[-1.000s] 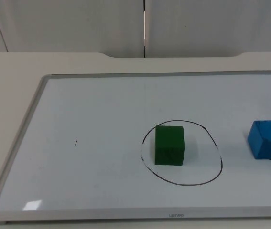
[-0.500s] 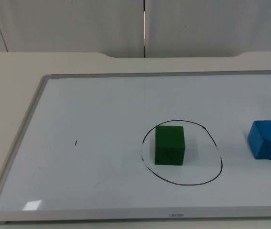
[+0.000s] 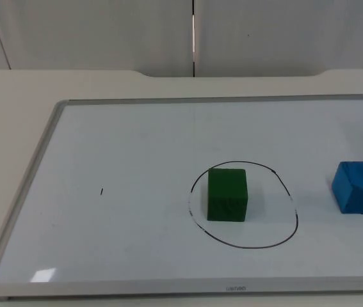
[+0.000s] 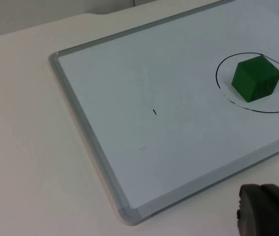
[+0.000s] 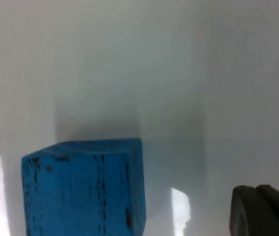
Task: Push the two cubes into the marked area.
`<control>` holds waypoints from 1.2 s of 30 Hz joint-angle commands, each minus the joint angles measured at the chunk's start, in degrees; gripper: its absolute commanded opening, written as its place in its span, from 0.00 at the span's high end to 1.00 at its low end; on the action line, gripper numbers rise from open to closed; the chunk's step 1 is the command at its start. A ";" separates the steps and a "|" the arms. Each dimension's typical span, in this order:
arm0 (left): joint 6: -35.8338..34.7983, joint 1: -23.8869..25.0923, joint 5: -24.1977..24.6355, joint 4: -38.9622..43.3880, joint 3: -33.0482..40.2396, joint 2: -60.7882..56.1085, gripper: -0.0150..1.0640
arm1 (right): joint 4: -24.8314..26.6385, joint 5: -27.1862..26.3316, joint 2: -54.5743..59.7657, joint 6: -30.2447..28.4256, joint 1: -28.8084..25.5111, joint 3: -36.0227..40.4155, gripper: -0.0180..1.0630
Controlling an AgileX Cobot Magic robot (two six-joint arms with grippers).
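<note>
Blue cube (image 3: 360, 187), partly cut off, sits outside circle (image 3: 243, 204) holding green cube (image 3: 227, 194).

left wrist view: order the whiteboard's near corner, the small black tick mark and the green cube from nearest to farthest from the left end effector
1. whiteboard corner: well to the left of the left end effector's fingertip, at the board's rounded frame end.
2. small black tick mark: mid-board, on bare white surface.
3. green cube: farthest, inside the drawn circle.
</note>
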 commanded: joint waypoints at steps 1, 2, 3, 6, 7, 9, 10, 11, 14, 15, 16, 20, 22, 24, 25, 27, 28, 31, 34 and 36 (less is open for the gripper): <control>-0.45 0.15 -0.63 0.33 0.32 -0.27 0.99 | 0.42 0.51 1.33 0.04 0.95 -0.76 0.98; -0.45 0.15 -0.63 0.33 0.32 -0.27 0.99 | 0.42 0.51 1.33 0.04 0.95 -0.76 0.98; -0.45 0.15 -0.63 0.33 0.32 -0.27 0.99 | 0.42 0.13 1.67 0.04 1.06 -0.76 0.98; -0.45 0.15 -0.63 0.33 0.32 -0.27 0.99 | 0.41 -1.09 3.04 -0.14 2.37 -0.76 0.98; -0.45 0.15 -0.63 0.33 0.32 -0.27 0.99 | 0.41 -1.09 3.04 -0.14 2.37 -0.76 0.98; -0.45 0.15 -0.63 0.33 0.32 -0.27 0.99 | 0.43 -2.65 4.12 -0.14 3.08 -0.76 0.98; -0.45 0.15 -0.63 0.33 0.32 -0.27 0.99 | 0.78 -3.05 4.40 -0.14 3.08 -0.76 0.98; -0.45 0.15 -0.63 0.33 0.32 -0.27 0.99 | 0.89 -3.18 4.69 -0.14 3.55 -0.76 0.98; -0.45 0.15 -0.63 0.33 0.32 -0.27 0.99 | 0.62 -3.44 4.78 -0.14 3.54 -0.76 0.98; -0.45 0.15 -0.63 0.33 0.32 -0.27 0.99 | 0.45 -3.89 4.78 -0.14 3.54 -0.76 0.98; -0.45 0.15 -0.63 0.33 0.32 -0.27 0.99 | 0.45 -4.16 4.78 -0.14 3.54 -0.76 0.98; -0.45 0.15 -0.63 0.33 0.32 -0.27 0.99 | 0.45 -4.38 5.75 -0.14 3.54 -0.76 0.98; -0.45 0.15 -0.63 0.33 0.32 -0.27 0.99 | 0.45 -4.38 6.66 -0.14 3.54 -0.76 0.98; -0.45 0.15 -0.63 0.33 0.32 -0.27 0.99 | 0.45 -4.38 7.04 -0.14 3.54 -0.76 0.98; -0.45 0.15 -0.63 0.33 0.32 -0.27 0.99 | 0.45 -4.38 7.31 -0.14 3.54 -0.76 0.98; -0.45 0.15 -0.63 0.33 0.32 -0.27 0.99 | 0.58 -4.38 7.42 -0.14 3.54 -0.76 0.98; -0.45 0.15 -0.63 0.33 0.32 -0.27 0.99 | 0.58 -4.38 7.42 -0.14 3.54 -0.76 0.98; -0.45 0.15 -0.63 0.33 0.32 -0.27 0.99 | 0.58 -4.71 7.41 -0.14 3.54 -0.76 0.98; -0.45 0.15 -0.63 0.33 0.32 -0.27 0.99 | 2.07 -4.87 7.41 -0.14 3.54 -0.76 0.98; -0.45 0.15 -0.63 0.33 0.32 -0.27 0.99 | 3.23 -4.87 7.41 -0.14 3.54 -0.76 0.98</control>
